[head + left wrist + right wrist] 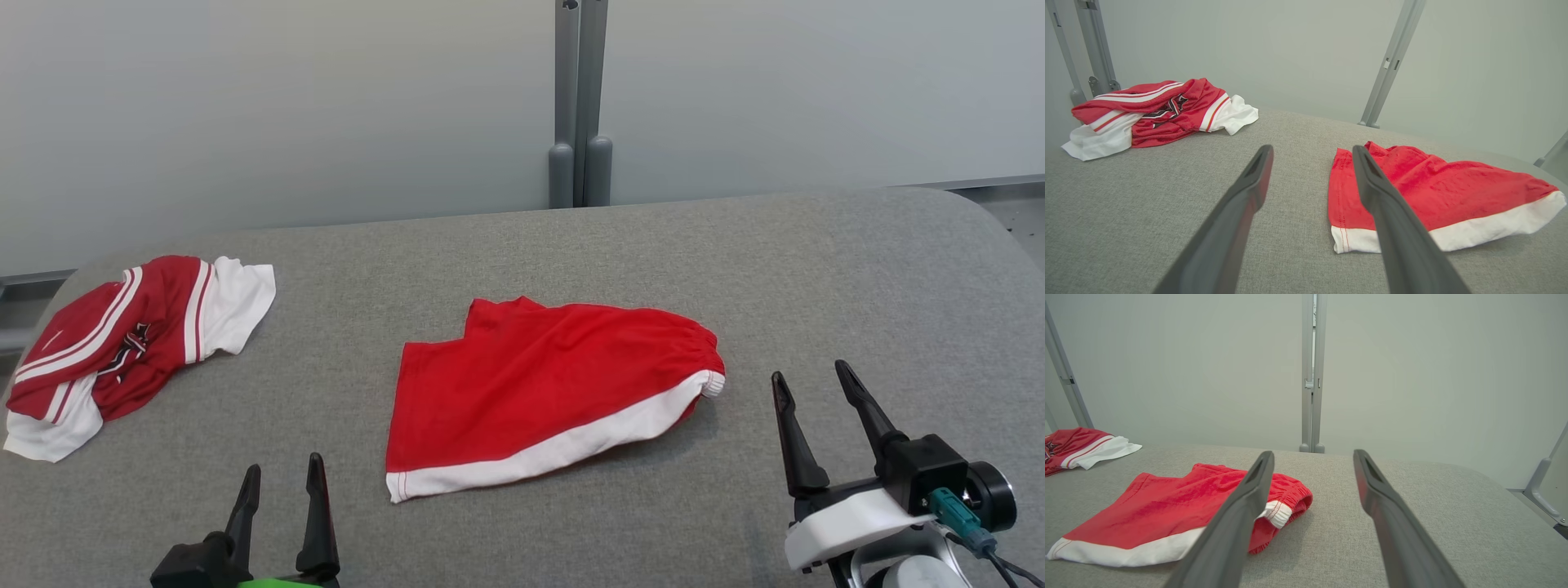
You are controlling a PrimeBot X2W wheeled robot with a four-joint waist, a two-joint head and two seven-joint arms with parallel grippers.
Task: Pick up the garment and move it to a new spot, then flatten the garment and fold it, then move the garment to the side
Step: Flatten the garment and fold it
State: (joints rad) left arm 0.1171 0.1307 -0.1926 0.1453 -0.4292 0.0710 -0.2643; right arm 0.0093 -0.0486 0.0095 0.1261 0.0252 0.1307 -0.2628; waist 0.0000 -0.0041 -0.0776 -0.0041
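My left pincer (284, 464) and right pincer (809, 370) hang wide and empty beside the red shorts (547, 384), where pinching one layer could undo their fold.

2 garments break up the grey table (857, 278): the red garment (539, 384) at the middle and the striped garment (122, 343) at the far left. Wide bare surface lies between them and all along the right. The wall (286, 106) and its upright post (578, 106) close the far edge.
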